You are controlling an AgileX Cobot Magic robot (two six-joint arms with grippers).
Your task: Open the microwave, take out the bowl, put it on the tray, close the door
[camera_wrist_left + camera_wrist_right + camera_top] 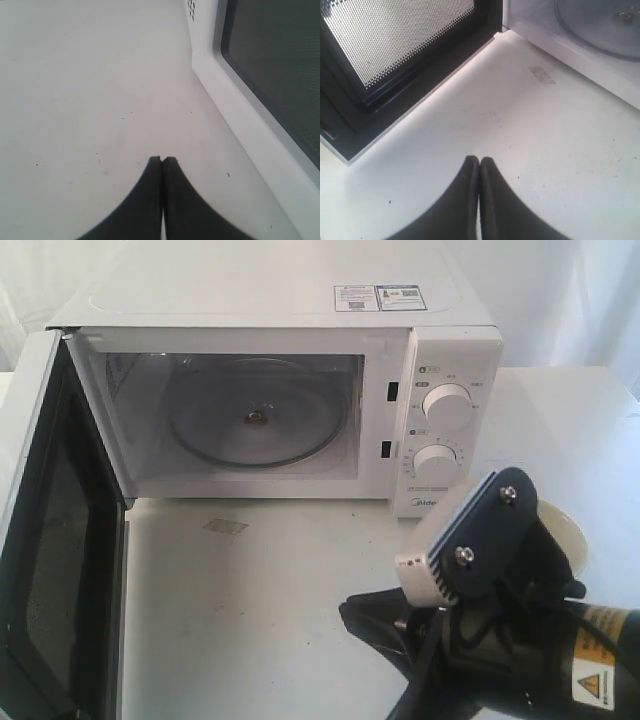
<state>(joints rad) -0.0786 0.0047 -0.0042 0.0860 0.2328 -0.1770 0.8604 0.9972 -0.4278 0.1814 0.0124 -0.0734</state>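
The white microwave (300, 310) stands at the back of the table with its door (60, 540) swung wide open to the left. Inside, only the clear glass turntable (255, 415) shows. A pale cream rounded edge, apparently the bowl (568, 530), peeks out behind my right arm at the right, mostly hidden. My right gripper (350, 608) (479, 160) is shut and empty, low over the table in front of the oven. My left gripper (162, 160) is shut and empty beside the door's outer face (280, 75); the exterior view does not show it. No tray is visible.
The open door (395, 40) stands on edge along the left of the white table (250, 620). A small grey patch (225, 527) lies on the table before the oven. The dial panel (445, 430) faces front, just behind my right arm's wrist camera (470, 540).
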